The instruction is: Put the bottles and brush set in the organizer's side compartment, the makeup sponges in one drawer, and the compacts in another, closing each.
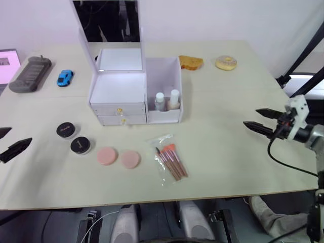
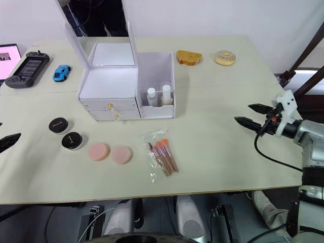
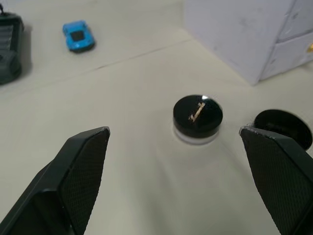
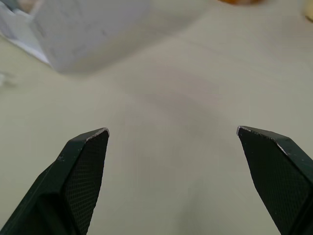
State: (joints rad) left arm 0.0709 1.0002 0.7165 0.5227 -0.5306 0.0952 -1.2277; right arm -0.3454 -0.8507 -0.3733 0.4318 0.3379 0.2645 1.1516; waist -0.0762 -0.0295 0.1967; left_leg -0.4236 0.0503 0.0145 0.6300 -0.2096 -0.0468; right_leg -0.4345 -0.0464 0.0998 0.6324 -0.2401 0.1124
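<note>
Both bottles (image 1: 166,100) stood in side compartment (image 1: 163,88). Brush set (image 1: 170,159), sponges (image 1: 118,157) lay on bench (image 1: 228,147), well apart from right gripper (image 1: 262,120), fingers wide, empty. Left gripper (image 3: 176,147) fingers wide, compacts (image 3: 197,115) just ahead, likely next pick.

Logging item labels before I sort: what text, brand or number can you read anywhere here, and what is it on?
None legible.
Nearer compact: gold lettering on lid, too blurred to read.
Other compact: pale lettering, too small.
Bottles: no label readable.
Screen at table edge: content too small.
</note>
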